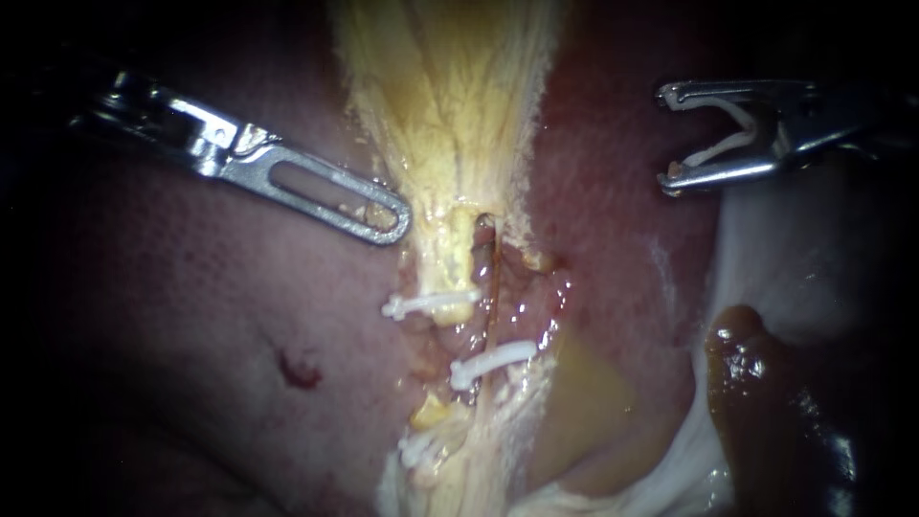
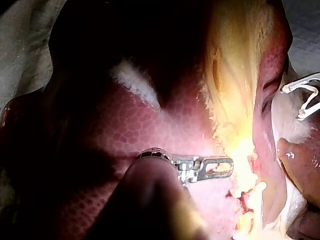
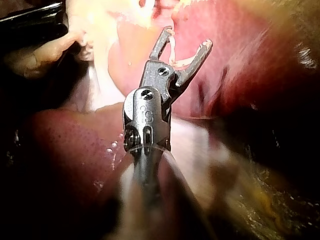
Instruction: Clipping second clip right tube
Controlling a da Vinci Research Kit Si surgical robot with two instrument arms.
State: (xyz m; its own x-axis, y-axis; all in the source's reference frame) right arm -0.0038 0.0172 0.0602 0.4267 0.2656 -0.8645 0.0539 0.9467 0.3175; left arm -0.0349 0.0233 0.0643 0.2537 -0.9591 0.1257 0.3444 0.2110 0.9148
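Note:
The yellow, fibrous gallbladder neck (image 1: 445, 105) narrows down into two tubes. The left tube (image 1: 442, 258) is pale and carries a white clip (image 1: 431, 304). The right tube (image 1: 488, 278) is thin and brown, with one white clip (image 1: 493, 362) across it lower down. A third white clip (image 1: 421, 446) sits below both. My left instrument (image 1: 397, 218) (image 2: 227, 166) lies over the liver, jaws shut, tip touching the yellow tissue's edge. My right instrument (image 1: 667, 137) (image 3: 187, 37) (image 2: 292, 103) hovers well to the right of the tubes, its jaws spread around an open white clip (image 1: 723, 144) seated between them.
Pink liver (image 1: 211, 316) surrounds the tubes, with a small red spot (image 1: 299, 371). Yellow fluid (image 1: 584, 402) pools right of the lower clips. A dark brown glistening mass (image 1: 766, 402) and white tissue (image 1: 823, 258) lie under my right instrument.

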